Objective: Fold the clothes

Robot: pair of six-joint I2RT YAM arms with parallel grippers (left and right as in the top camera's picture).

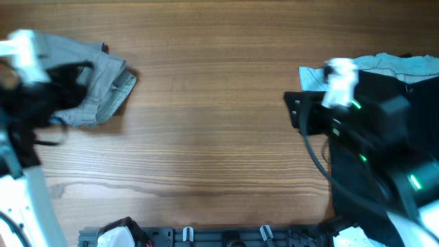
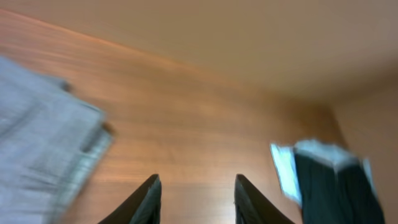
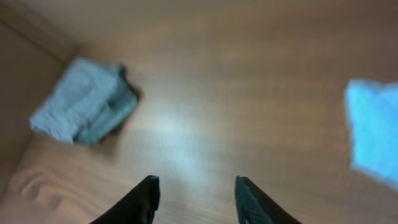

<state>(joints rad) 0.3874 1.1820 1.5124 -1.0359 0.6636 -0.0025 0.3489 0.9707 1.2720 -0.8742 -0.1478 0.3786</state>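
The grey-taupe shorts (image 1: 103, 82) lie in a folded bundle at the far left of the table. They also show in the left wrist view (image 2: 43, 149) and the right wrist view (image 3: 87, 102). My left gripper (image 1: 81, 70) hovers over the bundle's left part, open and empty; its fingers (image 2: 194, 199) point out over bare wood to the right of the shorts. My right gripper (image 1: 293, 110) is open and empty at the right side, far from the shorts; its fingers (image 3: 194, 199) are over bare wood.
A black garment (image 1: 384, 82) and a pale blue shirt (image 1: 405, 65) lie at the far right under the right arm; they also show in the left wrist view (image 2: 336, 186) (image 2: 285, 171). A rack (image 1: 206, 235) runs along the front edge.
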